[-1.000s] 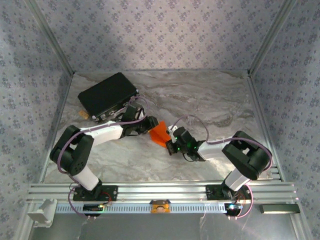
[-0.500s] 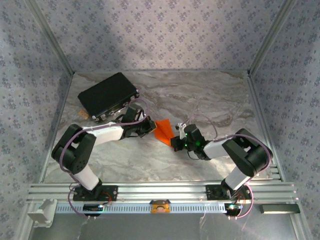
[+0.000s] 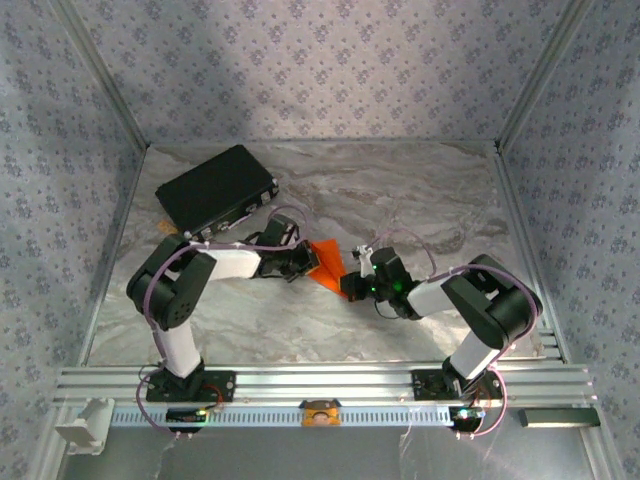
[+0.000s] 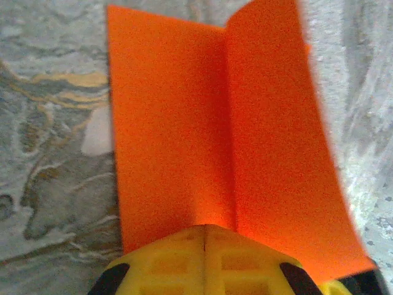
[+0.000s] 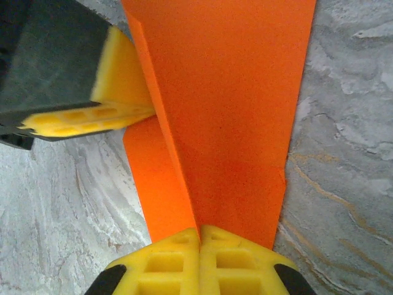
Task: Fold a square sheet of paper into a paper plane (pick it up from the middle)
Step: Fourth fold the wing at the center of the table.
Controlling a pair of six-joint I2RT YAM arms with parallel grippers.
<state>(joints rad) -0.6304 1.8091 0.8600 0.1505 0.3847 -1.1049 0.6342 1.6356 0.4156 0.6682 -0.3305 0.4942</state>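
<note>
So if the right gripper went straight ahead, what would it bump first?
The right gripper is shut on the orange paper, which stretches ahead. Partway along it, probably the left gripper at the paper's left edge, though it sits slightly to one side.

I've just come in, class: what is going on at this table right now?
Two robot arms hold one piece of orange paper between them over the middle of the marble table. The left tool is shut at a side edge partway along, the right tool on one end. The paper is folded along a lengthwise crease. A black case lies at the far left.
</note>
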